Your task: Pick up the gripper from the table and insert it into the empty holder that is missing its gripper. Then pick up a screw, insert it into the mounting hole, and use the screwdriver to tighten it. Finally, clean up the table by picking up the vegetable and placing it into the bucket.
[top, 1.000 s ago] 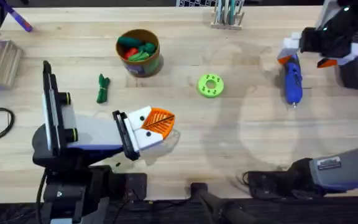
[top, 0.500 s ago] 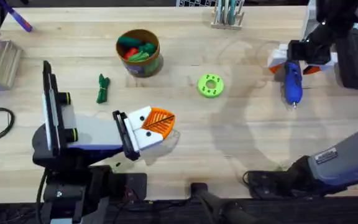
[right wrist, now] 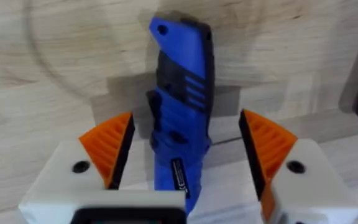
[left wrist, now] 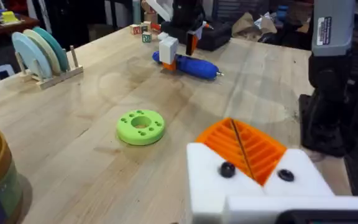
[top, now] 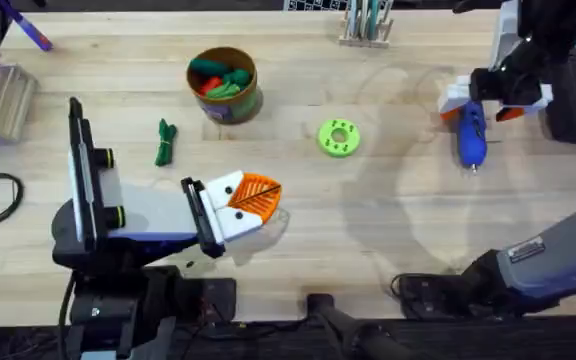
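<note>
Right gripper (right wrist: 185,155) spread wide, straddling the blue screwdriver (top: 469,133) flat near the worktop's far right corner — pads (right wrist: 110,146) not touching it, left gripper (top: 253,200) pressed closed near the front edge, holding nothing.

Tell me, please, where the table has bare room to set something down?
The widest bare wood lies between the lime-green disc and the blue screwdriver, running toward the near edge. It is crowded around the bucket, the dark-green vegetable and the left pincer.
</note>
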`<state>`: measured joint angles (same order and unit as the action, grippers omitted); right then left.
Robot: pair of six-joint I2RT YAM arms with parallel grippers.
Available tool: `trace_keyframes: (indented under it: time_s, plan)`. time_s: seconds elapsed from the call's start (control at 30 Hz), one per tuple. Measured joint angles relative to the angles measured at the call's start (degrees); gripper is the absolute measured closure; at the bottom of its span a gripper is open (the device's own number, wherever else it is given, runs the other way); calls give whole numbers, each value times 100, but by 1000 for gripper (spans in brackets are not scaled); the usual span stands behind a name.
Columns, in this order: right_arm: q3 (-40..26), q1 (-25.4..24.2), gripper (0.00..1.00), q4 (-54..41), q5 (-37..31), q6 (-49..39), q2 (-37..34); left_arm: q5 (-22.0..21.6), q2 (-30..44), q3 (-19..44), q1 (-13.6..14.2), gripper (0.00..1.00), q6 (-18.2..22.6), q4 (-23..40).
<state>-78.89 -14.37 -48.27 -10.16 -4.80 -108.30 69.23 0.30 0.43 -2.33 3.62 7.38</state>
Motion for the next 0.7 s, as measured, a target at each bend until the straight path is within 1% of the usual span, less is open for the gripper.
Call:
trace_keyframes:
  time_s: [0.2,0.7]
  plan:
    - [-40,0,10,131,198,38,-255,0,0,0,0,996,0,0]
    - [-67,-55,14,151,462,204,-300,0,2,0,0,996,0,0]
